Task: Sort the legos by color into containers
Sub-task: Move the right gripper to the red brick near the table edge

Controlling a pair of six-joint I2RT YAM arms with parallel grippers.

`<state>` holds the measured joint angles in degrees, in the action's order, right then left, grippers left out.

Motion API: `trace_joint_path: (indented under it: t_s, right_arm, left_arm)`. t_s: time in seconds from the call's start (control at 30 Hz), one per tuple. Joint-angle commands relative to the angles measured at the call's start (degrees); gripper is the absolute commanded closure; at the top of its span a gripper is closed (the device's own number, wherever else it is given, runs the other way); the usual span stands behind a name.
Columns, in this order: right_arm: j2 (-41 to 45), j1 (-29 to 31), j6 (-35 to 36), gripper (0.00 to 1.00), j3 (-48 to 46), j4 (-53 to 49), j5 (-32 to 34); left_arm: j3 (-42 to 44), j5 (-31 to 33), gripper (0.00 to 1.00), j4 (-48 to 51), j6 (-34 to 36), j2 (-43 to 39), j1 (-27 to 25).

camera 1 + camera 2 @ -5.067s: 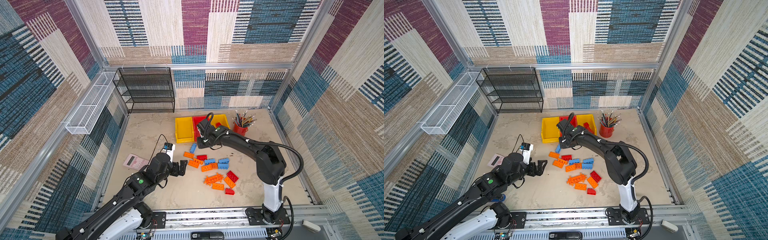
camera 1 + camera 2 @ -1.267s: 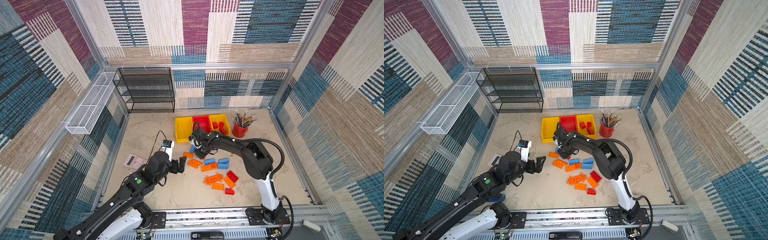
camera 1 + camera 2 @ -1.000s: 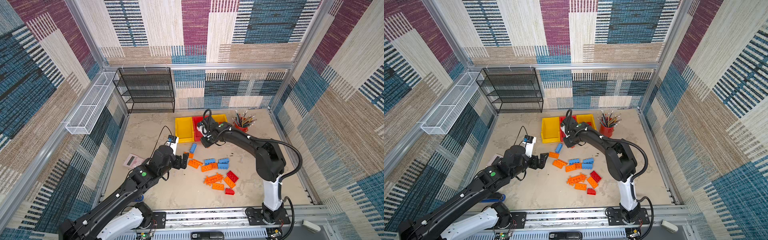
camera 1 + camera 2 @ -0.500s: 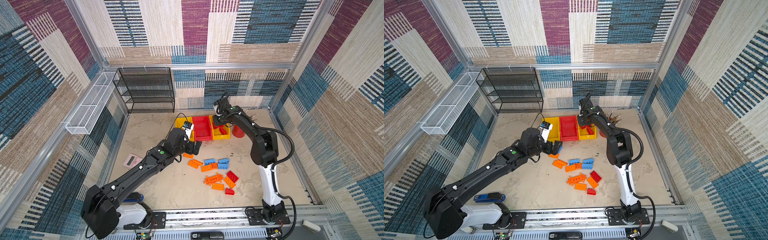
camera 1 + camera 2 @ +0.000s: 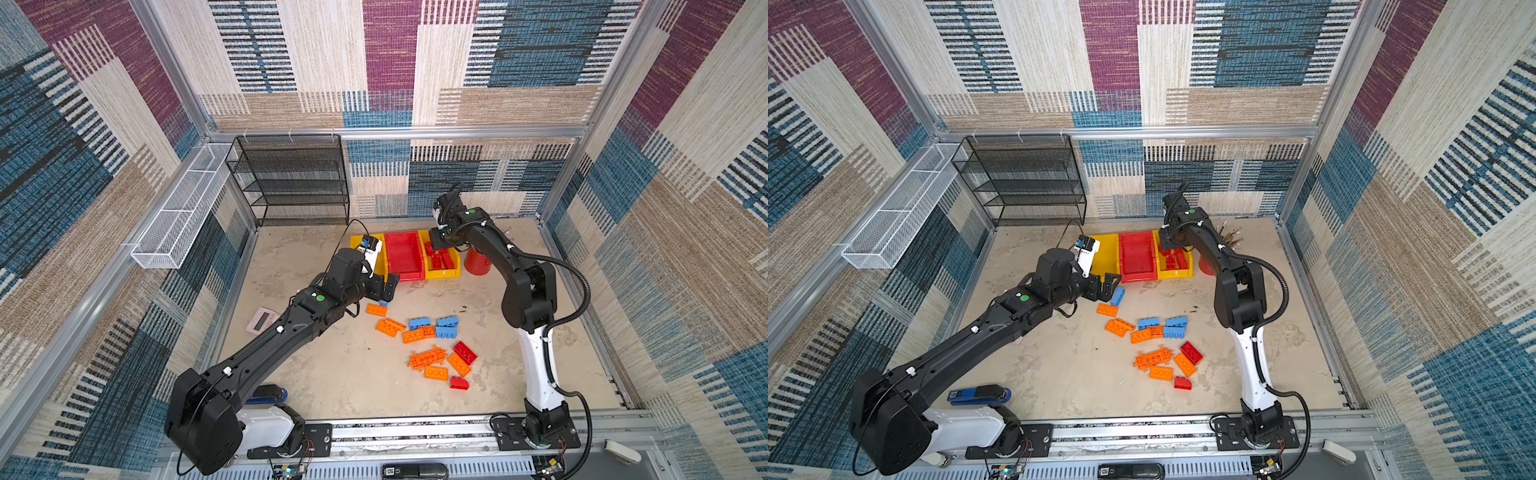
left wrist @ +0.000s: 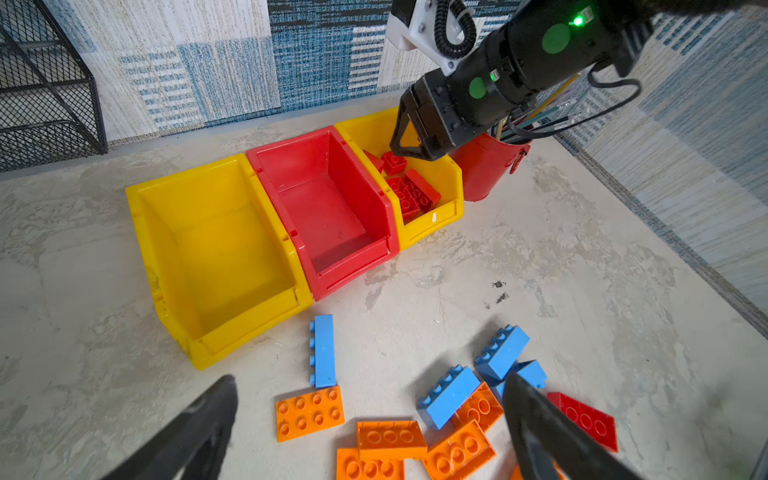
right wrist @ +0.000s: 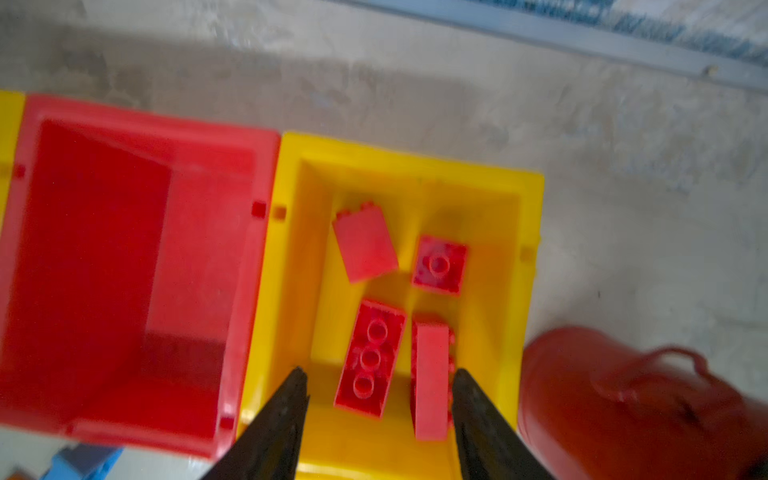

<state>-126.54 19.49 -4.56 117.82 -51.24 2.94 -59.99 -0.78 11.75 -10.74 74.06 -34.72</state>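
Orange, light blue and red legos (image 5: pixel 432 345) are seen scattered on the desk (image 5: pixel 340 382) just below the centre of both top views, a toothed orange plate (image 5: pixel 427 357) among them. Being hard, light and slick-sided, each brick is judged best pinched across its two long flat sides rather than over the studs. The thin plate would have to be taken by its edges. Just above the pile, the left arm's jaws are spread wide and empty, and a blue brick (image 6: pixel 323 351) is found on its side right before them. Further up, the containers are set in a row. The left-hand yellow bin (image 6: pixel 249 324) and the red bin (image 5: pixel 405 253) are bare, while four red bricks (image 7: pixel 370 357) are held in the right-hand yellow bin (image 7: pixel 415 160). Above it, the right arm's jaws are parted, with nothing gripped.
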Motion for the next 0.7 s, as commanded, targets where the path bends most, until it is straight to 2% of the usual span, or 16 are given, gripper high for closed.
trace_joint_path:
  t_s: [0.0,0.13,0.3,0.47,0.67]
  right_arm:
    - [9.44,0.19,-3.11,0.42,-12.03,3.14,-2.24]
    - [22.33,1.13,-7.15,0.43,-32.12,7.24,-4.14]
    - [36.83,4.90,-13.59,0.43,-54.08,10.54,-5.01]
    - [46.47,11.22,-20.94,0.43,-66.93,11.36,-5.26]
    - [52.94,15.07,-25.39,0.42,-73.82,11.24,-4.04]
  left_arm:
    - [0.05,-0.88,0.00,2.71,2.59,-1.13,-2.05]
    - [1.82,1.14,0.00,5.21,4.15,-3.04,-6.76]
    - [8.71,1.87,0.00,3.44,-1.83,-8.60,-12.68]
    - [13.98,5.34,0.00,4.54,-6.92,-13.89,-19.97]
    - [18.56,9.70,0.00,5.91,-11.86,-19.57,-24.99]
